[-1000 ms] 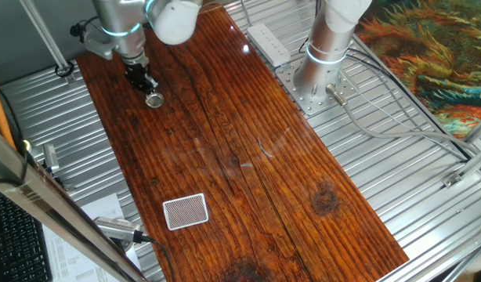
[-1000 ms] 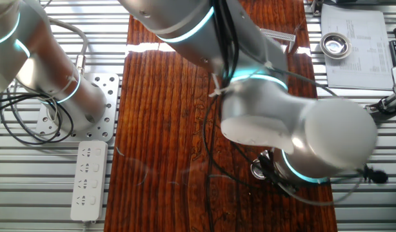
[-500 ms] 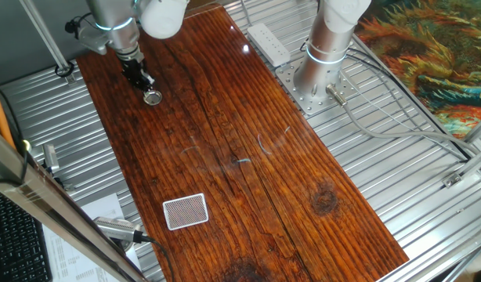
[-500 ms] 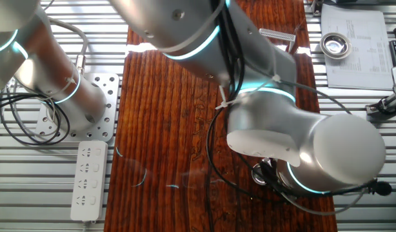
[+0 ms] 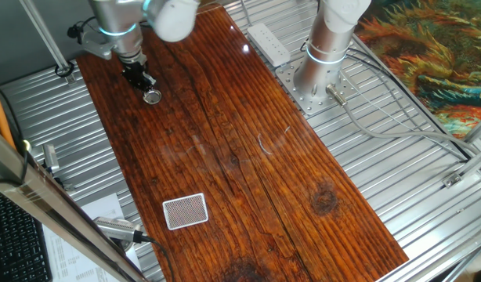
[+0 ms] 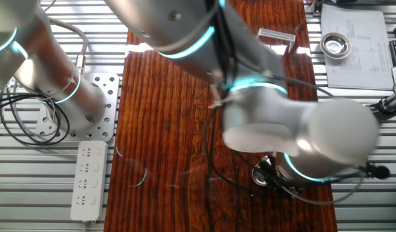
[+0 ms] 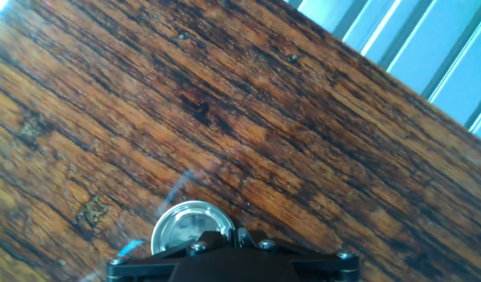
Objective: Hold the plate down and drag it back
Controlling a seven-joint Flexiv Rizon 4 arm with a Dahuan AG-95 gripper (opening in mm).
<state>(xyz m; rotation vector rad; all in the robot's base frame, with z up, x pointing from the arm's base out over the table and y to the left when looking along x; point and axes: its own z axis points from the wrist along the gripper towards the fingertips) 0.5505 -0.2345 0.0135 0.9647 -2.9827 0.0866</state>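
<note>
The gripper (image 5: 144, 84) is seen at the upper left of one fixed view, tip down on the bench (image 5: 248, 149). The jaws are closed, though hard to make out in the hand view and too small elsewhere. The plate (image 5: 153, 97) is located just below the tip, touching or nearly so. In the hand view, the plate (image 7: 191, 229) is partly covered by the black hand at the bottom edge. A red-patterned card (image 5: 185, 211) is seen at lower left, well apart. No legible writing is found.
</note>
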